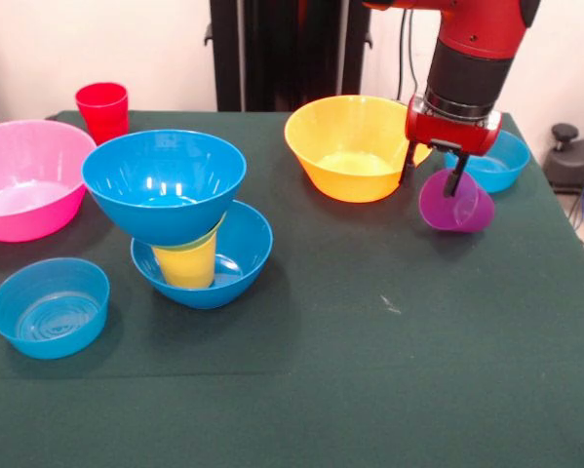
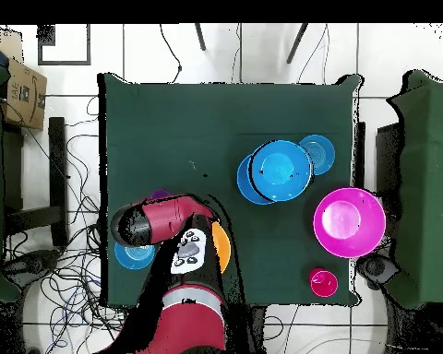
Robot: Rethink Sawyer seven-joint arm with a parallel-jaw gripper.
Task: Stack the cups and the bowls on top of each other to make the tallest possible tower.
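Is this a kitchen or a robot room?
Probably a robot lab, not a kitchen. A red robot arm with a gripper is at a purple cup over a table with a green cloth. Loose cables lie on the tiled floor, beside a cardboard box.

Front view: tower (image 1: 184, 219) centre-left, large bowl (image 1: 26, 178) to its left, cup (image 1: 102, 110) behind, small bowl (image 1: 50, 307) front-left.

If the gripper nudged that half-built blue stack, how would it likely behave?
Probably tippy: the upper blue bowl is much wider than the yellow cup carrying it, and sits off-centre over the lower blue bowl. The glossy plastic looks slippery and light, so a push would likely slide or topple the stack rather than flex it.
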